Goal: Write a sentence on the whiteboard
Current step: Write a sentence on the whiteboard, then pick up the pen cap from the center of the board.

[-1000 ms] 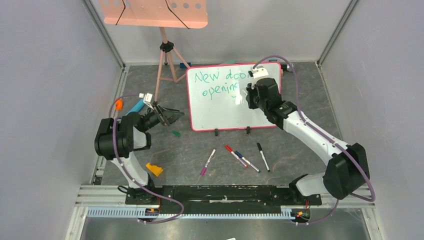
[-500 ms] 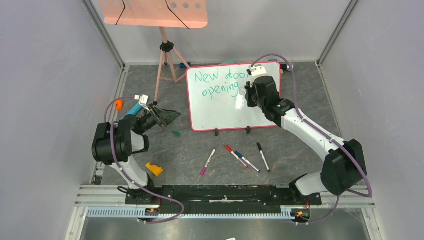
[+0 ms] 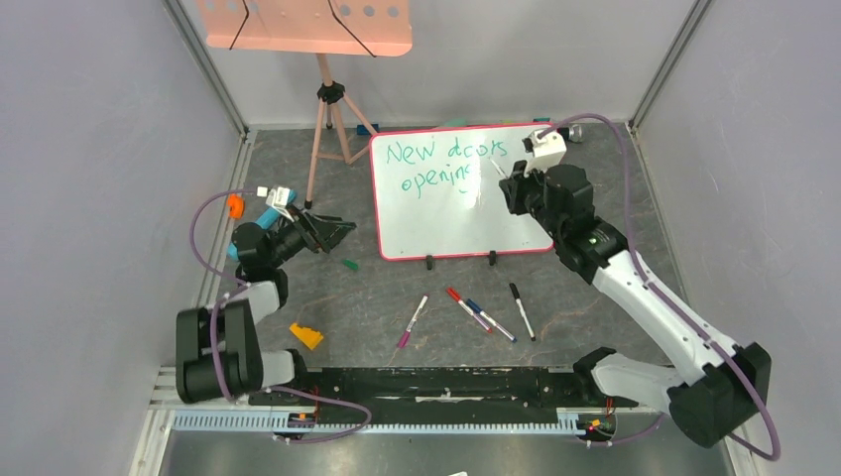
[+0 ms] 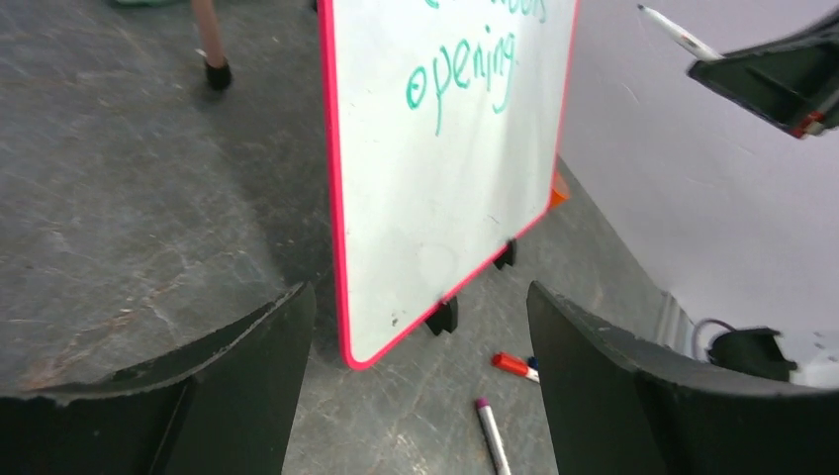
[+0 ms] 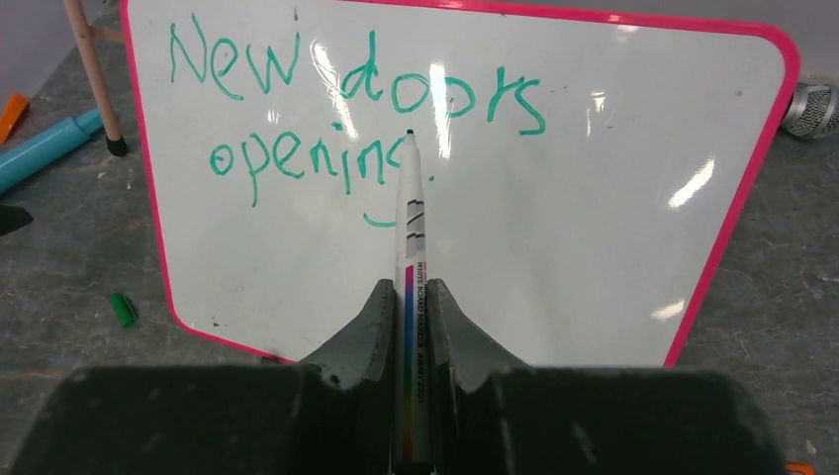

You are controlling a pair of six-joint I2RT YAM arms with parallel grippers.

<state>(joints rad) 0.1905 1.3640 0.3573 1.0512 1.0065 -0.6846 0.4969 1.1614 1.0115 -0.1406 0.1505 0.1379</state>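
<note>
The whiteboard (image 3: 461, 213) stands upright on two black feet, pink-framed. The sentence (image 3: 444, 164) in green reads "New doors opening" (image 5: 356, 119) over two lines. My right gripper (image 3: 512, 186) is shut on a white marker (image 5: 411, 223), uncapped. Its tip points at the board (image 5: 574, 228) near the end of "opening" and hangs apart from the surface, as the left wrist view shows with the marker (image 4: 678, 33) off to the board's right. My left gripper (image 3: 339, 230) stands open and empty beside the board's left edge (image 4: 331, 198), its fingers (image 4: 247, 386) spread on either side of the lower corner.
A pink perforated tray (image 3: 302, 25) sits on a tripod (image 3: 324, 129) at back left. Several markers (image 3: 466, 309) lie in front of the board. A green cap (image 3: 349, 264), an orange piece (image 3: 305, 335) and a thick blue tube (image 3: 266, 215) lie at left.
My right arm has risen and shifted slightly to the right, uncovering "doors". My left arm has risen a little, its gripper still at the board's left edge with the jaws slightly narrower.
</note>
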